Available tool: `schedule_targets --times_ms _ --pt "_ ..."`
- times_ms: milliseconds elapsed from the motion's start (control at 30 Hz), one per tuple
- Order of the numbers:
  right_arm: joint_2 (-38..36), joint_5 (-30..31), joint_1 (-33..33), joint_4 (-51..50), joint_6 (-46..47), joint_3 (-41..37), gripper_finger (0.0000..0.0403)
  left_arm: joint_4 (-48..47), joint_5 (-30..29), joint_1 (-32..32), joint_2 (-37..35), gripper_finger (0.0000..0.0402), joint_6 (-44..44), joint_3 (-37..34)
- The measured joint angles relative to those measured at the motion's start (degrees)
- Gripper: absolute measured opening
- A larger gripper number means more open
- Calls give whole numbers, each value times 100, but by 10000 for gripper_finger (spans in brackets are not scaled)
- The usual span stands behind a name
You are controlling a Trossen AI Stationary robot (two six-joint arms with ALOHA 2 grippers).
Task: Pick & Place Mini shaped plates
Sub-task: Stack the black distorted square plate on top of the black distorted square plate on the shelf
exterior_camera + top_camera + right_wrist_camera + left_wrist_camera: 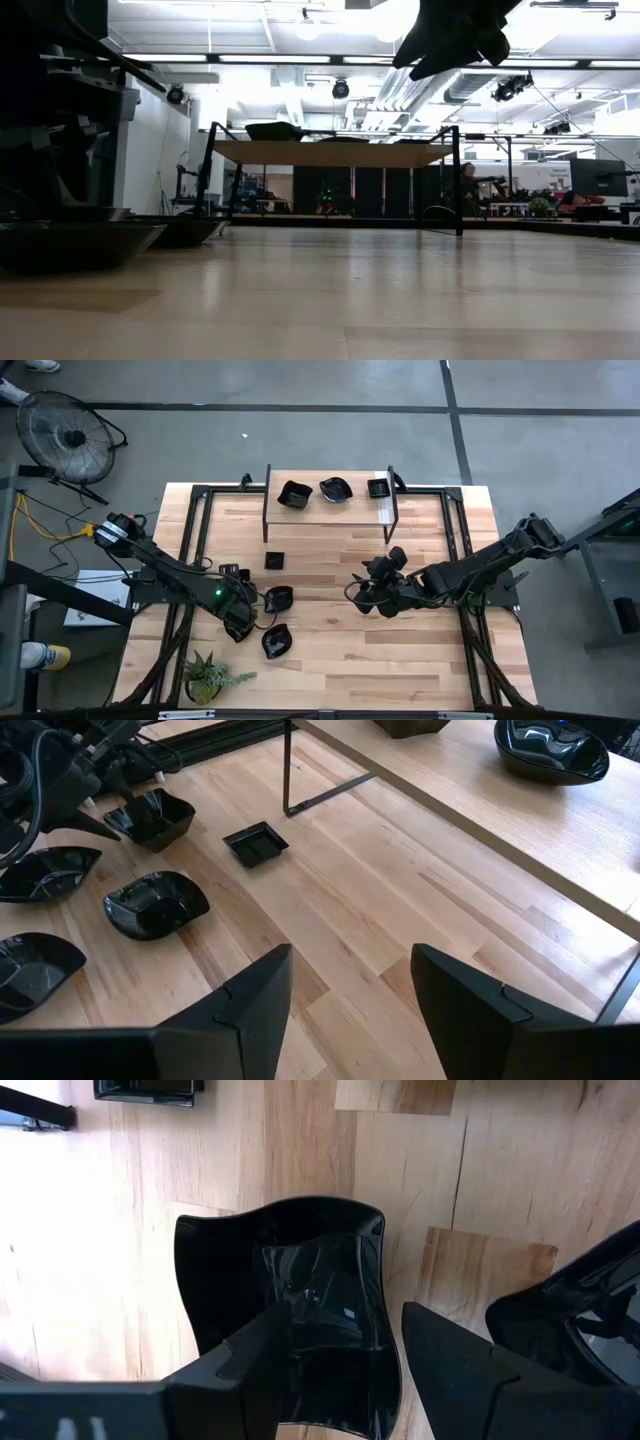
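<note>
While three plates (331, 490) sit on the shelf (330, 510), the left gripper (240, 628) hovers among loose ones. Left wrist: open fingers (255, 1350) straddle a plate's wall (300, 1280); glossy, stiff, slippery, so take the rim. Right wrist: fingers (250, 995) open, empty.

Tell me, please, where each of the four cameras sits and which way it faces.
High view: overhead, looking straight down on the table, both arms and the shelf.
Low view: at tabletop height, looking level across to the shelf; an arm hangs at top.
Left wrist view: on the left arm, looking down past the open left gripper onto a plate.
Right wrist view: on the right arm, looking past the open right gripper over bare wood.
High and right wrist views share the small square plate.
</note>
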Motion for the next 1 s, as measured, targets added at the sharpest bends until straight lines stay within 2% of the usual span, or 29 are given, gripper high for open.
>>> schedule_targets --times_ms 400,833,1000 --pt "0 -1 0 -2 -44 0 200 11 95 2 0 185 28 0" --pt "1 -2 0 -55 -46 0 201 118 177 0 0 185 479 -2" --pt "0 -2 0 -73 -46 0 200 434 212 0 -2 185 414 -300"
